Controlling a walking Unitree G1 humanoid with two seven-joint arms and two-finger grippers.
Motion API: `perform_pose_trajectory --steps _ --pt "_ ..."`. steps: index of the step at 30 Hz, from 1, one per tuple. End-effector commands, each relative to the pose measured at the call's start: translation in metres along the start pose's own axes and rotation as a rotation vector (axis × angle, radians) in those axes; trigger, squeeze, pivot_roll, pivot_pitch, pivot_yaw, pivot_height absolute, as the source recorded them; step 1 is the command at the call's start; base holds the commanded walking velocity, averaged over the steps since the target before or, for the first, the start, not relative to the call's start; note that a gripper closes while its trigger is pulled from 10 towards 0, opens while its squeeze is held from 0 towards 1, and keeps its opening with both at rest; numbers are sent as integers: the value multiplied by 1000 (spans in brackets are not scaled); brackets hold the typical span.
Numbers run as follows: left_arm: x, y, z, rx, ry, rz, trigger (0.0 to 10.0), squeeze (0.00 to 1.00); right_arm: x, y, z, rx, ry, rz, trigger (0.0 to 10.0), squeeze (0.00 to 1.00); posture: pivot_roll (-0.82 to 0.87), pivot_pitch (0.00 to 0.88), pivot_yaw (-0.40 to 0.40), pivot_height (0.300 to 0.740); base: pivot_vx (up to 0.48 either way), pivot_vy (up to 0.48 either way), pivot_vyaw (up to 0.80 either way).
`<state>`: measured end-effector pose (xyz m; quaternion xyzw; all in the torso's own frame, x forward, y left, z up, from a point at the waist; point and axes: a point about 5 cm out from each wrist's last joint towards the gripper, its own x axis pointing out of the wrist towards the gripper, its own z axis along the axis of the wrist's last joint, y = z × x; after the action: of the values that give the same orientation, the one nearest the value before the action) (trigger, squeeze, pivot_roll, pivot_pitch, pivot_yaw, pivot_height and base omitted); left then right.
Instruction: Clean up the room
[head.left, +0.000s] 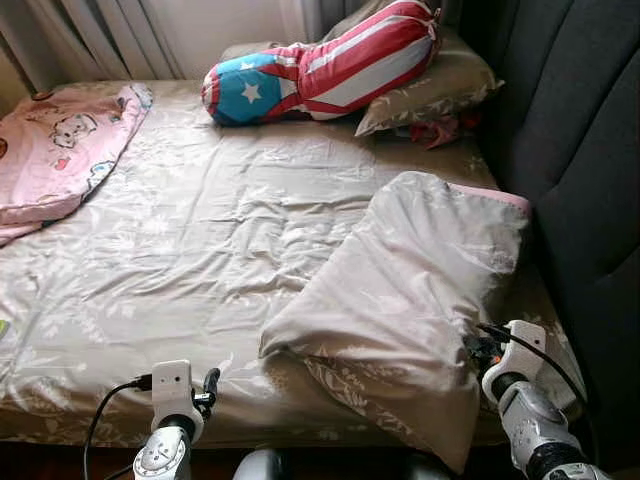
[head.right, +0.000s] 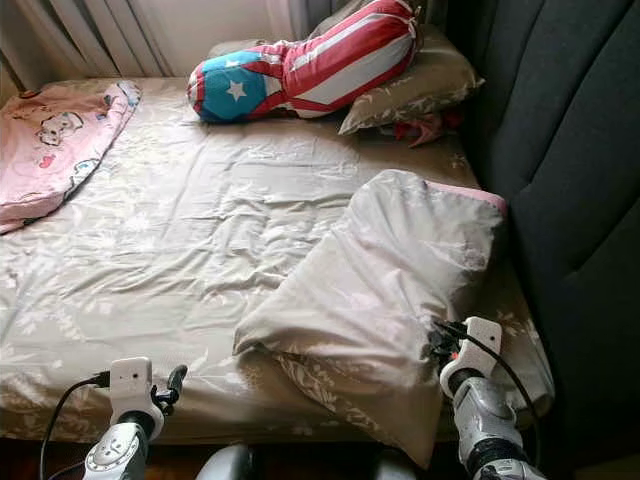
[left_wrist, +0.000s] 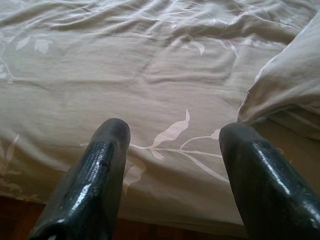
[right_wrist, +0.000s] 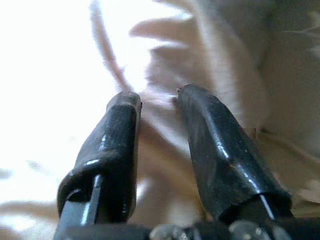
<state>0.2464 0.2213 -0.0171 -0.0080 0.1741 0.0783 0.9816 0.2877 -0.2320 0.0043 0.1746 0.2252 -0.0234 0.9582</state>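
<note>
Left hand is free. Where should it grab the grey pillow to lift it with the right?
Judging by its pose, take the near left corner of the pillow, where it bunches and lifts off the sheet. Come in low from the bed's near edge with the open left hand, opposite the right hand at the right edge.
</note>
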Motion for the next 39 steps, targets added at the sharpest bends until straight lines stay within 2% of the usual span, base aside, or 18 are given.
perform_pose_trajectory --steps 1,8,16,21,25,31,32,33,34,39 --pt "-3 3 -8 -2 36 12 10000 0 0 5 -6 12 28 42 10000 1000 -92 86 39 657 0 0 0" --pt "-3 4 -7 2 36 10 10000 0 -2 5 -15 24 72 55 10000 1000 -91 86 42 657 0 0 0" --pt "-3 4 -7 5 36 8 10000 0 -7 3 -32 -14 167 20 10000 1000 -89 87 41 657 0 0 0" --pt "-4 4 -8 5 39 7 10000 0 -8 0 -35 -34 173 -17 10000 1000 -87 87 40 657 0 0 0" --pt "-4 4 -8 6 40 4 10000 0 -8 1 -37 -17 176 -24 10000 1000 -90 91 40 657 0 0 0" --pt "-5 4 -9 11 37 -1 10000 0 -10 8 -49 68 222 22 10000 1000 -82 98 44 657 0 0 0" --pt "-5 5 -9 16 34 -3 10000 0 -11 11 -54 92 239 29 10000 639 -74 105 46 657 0 0 0" --pt "-5 5 -9 16 34 -3 10000 0 -11 11 -54 92 239 29 10000 639 -74 105 46 657 0 0 0" --pt "-6 5 -9 22 33 -5 10000 0 -12 10 -57 99 251 17 10000 0 -68 111 49 657 0 0 0" --pt "-10 12 -11 41 26 -5 10000 0 -15 9 -66 100 279 -38 10000 0 -38 136 67 657 0 0 0"
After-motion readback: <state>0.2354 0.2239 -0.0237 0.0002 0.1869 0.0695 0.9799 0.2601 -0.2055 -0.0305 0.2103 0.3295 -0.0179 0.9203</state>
